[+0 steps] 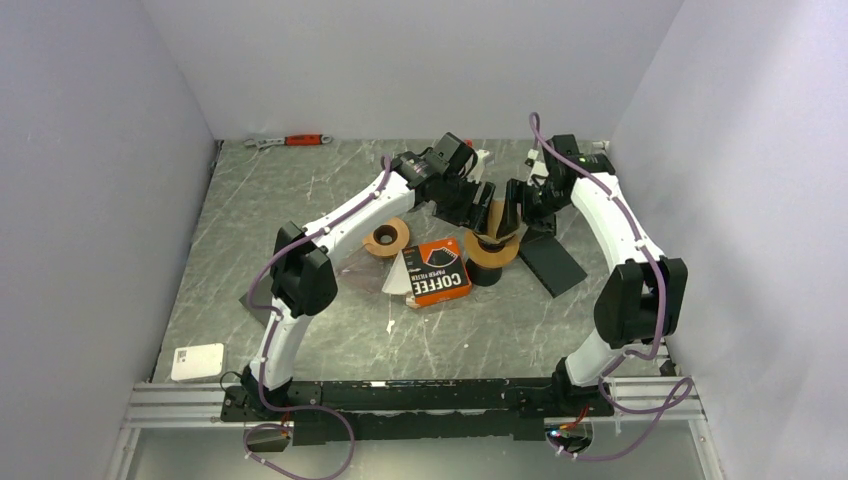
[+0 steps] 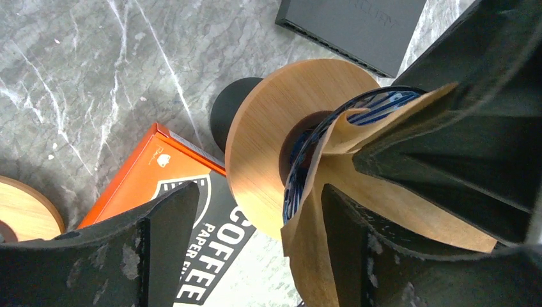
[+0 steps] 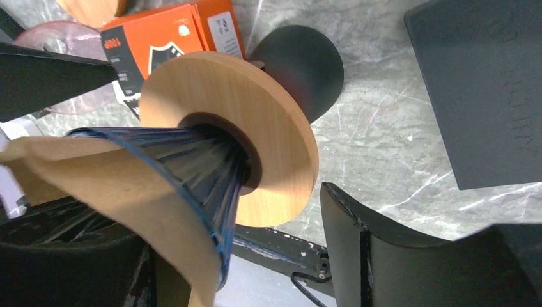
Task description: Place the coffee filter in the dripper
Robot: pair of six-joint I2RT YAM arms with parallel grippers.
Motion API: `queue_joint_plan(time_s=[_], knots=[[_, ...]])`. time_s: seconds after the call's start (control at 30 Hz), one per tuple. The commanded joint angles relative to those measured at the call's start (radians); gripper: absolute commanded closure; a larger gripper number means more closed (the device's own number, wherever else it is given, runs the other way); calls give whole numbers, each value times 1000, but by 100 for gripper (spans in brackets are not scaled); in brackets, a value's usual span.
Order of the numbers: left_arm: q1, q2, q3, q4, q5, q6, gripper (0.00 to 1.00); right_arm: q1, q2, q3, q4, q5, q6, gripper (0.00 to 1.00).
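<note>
Both arms are crowded over the dripper [image 1: 492,248]. My left gripper [image 2: 255,198] is spread wide with nothing pinched. The paper filter [image 2: 313,224] just brushes the inside of one finger. The right gripper [image 3: 236,211] is gaping too, with one finger half hidden behind the paper and the other standing clear of the dripper. The filter's sitting in the mouth of the cone, with its edge flaring out past the rim toward both hands. The orange box [image 2: 166,173] lies below the left hand's other finger, just beside the dripper.
</note>
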Motion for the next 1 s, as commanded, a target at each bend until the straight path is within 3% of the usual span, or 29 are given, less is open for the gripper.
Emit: queue_joint_plan(time_s=[0.0, 0.57, 0.97], knots=[[-4, -71, 41, 39, -21, 12, 22, -3, -27, 99, -41, 31, -11, 30], [19, -236, -46, 131, -61, 27, 20, -61, -47, 234, -102, 3, 9, 27], [155, -426, -328, 320, -134, -116, 18, -86, -56, 322, -81, -69, 27, 23]])
